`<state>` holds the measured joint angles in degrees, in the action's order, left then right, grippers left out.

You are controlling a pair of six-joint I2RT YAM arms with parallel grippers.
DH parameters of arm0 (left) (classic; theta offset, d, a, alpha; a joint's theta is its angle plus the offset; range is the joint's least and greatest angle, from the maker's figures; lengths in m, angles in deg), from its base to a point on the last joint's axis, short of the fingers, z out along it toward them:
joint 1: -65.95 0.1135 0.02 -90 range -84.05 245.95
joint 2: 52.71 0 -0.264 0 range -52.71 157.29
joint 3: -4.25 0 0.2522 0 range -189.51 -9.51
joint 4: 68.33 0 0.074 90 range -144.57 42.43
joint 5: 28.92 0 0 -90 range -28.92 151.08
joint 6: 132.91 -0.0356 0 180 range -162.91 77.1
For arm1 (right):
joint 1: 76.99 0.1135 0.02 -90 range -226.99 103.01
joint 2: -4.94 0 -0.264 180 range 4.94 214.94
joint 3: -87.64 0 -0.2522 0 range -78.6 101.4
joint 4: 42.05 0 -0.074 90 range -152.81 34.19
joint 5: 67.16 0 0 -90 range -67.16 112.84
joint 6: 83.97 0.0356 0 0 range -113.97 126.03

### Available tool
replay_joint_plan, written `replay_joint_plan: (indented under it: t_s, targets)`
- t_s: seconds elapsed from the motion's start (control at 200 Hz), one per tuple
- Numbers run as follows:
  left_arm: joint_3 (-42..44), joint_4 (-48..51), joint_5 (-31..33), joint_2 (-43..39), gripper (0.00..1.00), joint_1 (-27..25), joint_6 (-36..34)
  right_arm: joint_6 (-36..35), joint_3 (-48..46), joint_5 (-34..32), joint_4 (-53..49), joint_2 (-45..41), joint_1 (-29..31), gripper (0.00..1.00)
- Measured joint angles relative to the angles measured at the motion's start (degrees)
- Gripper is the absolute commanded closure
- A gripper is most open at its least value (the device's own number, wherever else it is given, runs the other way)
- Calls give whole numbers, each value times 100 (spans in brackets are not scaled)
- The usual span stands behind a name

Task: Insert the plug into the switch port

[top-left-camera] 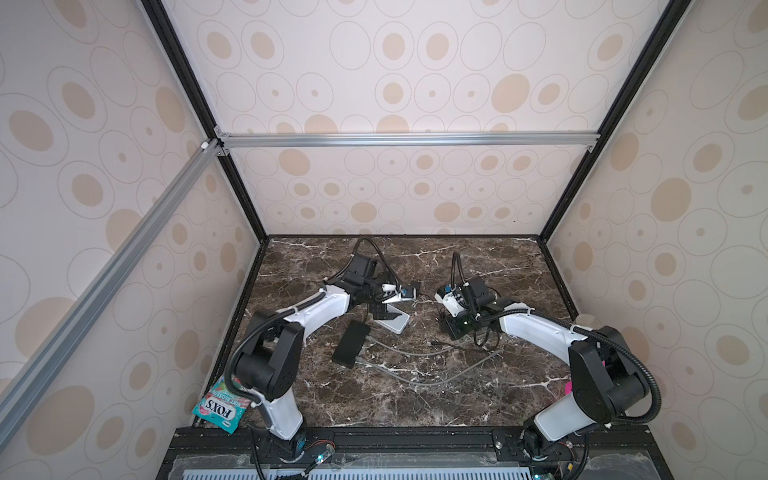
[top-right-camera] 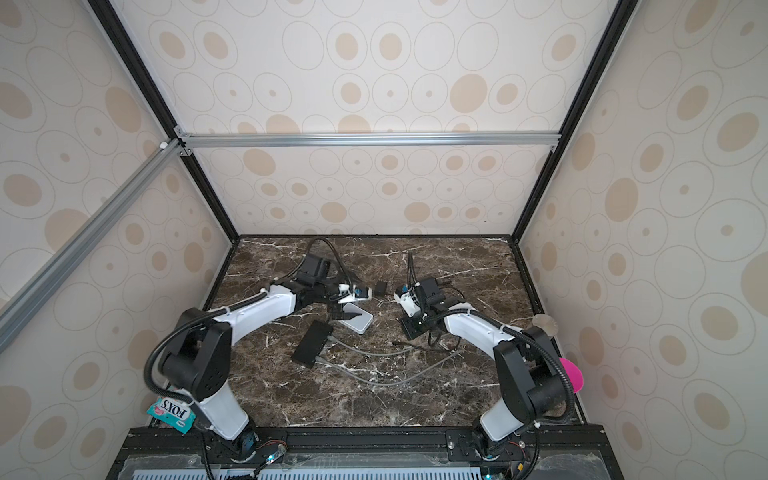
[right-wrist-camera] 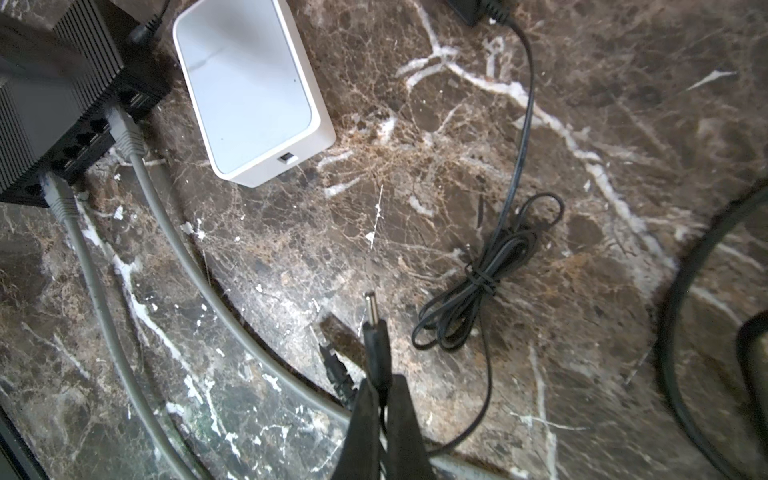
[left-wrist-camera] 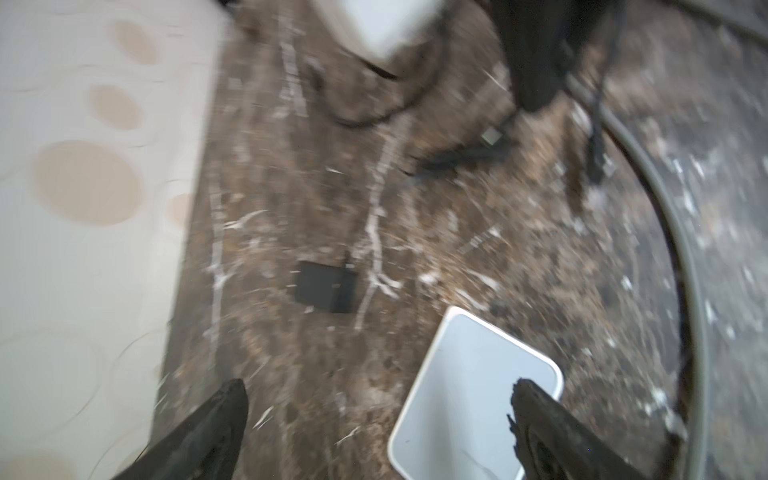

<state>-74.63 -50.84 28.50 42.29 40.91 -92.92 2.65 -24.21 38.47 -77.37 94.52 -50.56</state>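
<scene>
Pinching the plug (right-wrist-camera: 376, 336) in my right gripper (right-wrist-camera: 380, 386), I have both fingers closed on its black sleeve, so the metal tip sticks straight out ahead of the fingertips, held just above the marble table (right-wrist-camera: 602, 104). The plug's long axis runs forward along my fingers, but the black switch (right-wrist-camera: 50, 83) does not lie on that line. In the right wrist view it sits well apart, ahead and off to one side, past the white box (right-wrist-camera: 249, 91) just beside it. In a top view the switch (top-left-camera: 351, 343) lies toward my left arm, so I judge that the coming move turns on swinging the tip round until it faces the port row. Two grey cables (right-wrist-camera: 104, 266) already fill sockets on that face, and I cannot tell from here which opening takes this round plug. Its thin lead trails back into a tied bundle (right-wrist-camera: 478, 286), which may drag. My left gripper (left-wrist-camera: 380, 401) is nearer the switch, hovering over the white box with its fingers (left-wrist-camera: 226, 409) spread wide and nothing between them.
</scene>
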Motion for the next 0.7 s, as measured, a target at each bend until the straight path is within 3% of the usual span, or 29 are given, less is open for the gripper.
replay_joint_plan:
  t_s: [0.16,0.285,0.515,0.7]
  targets:
    - [127,-1449,94,-682,2,621,3569,-111,186,-46,-181,44,28,100]
    - [-153,-1467,153,-396,2,1023,5237,-166,260,-131,-269,44,31,100]
    - [-470,-573,348,455,2,1047,6186,-210,835,-385,-662,391,334,100]
    - [-1390,275,339,1513,2,1040,6568,-138,1078,-579,-737,791,828,100]
